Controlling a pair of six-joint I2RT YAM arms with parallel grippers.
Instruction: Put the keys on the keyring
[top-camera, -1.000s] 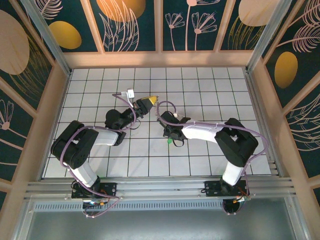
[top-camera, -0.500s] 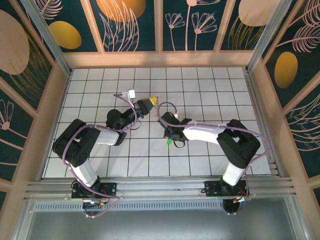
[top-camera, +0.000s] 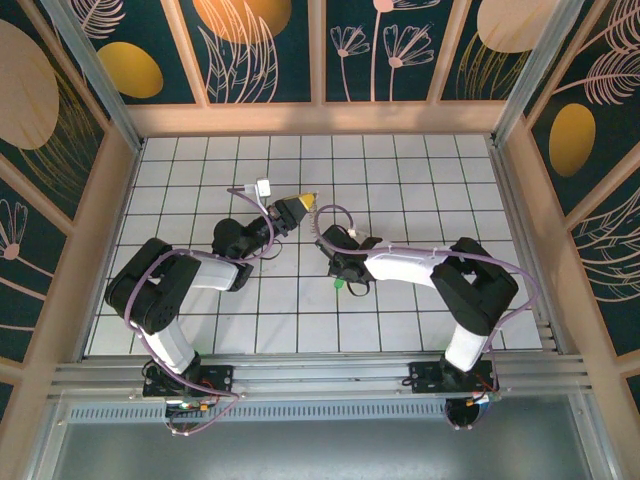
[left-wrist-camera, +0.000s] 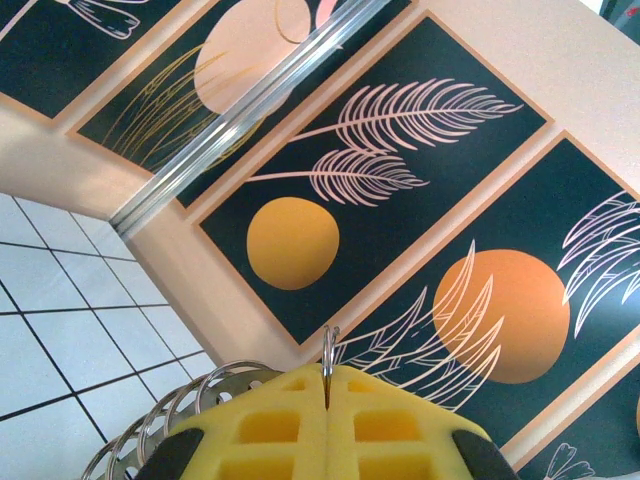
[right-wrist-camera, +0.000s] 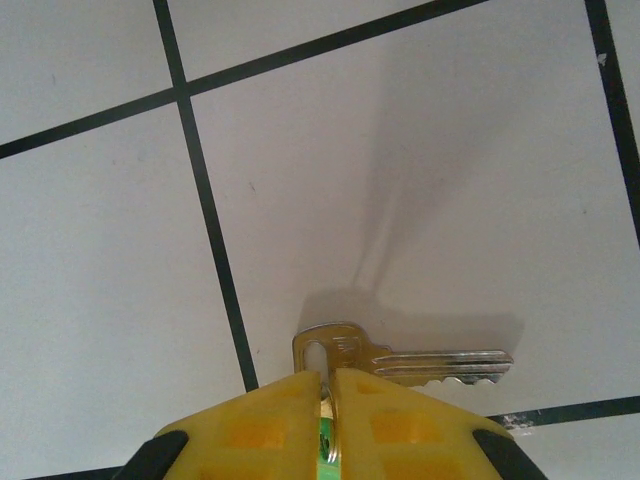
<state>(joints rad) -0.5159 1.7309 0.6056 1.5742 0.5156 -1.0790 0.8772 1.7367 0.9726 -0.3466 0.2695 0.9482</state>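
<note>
Silver key (right-wrist-camera: 430, 362) lies at the right gripper (right-wrist-camera: 328, 385), its pads (right-wrist-camera: 270, 420) part open around the green-headed key (right-wrist-camera: 324, 440) low over the tiles (right-wrist-camera: 450, 150), while the left gripper (left-wrist-camera: 327, 385) clamps the keyring (left-wrist-camera: 329, 345) aloft — apparently the pickup step, with the key's hole next needing to meet the ring.

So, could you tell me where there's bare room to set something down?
Bare tiles run along the back wall and in the near middle between the left arm and right arm. The centre is crowded: the left gripper, holding the keyring, and the right gripper with the keys.
</note>
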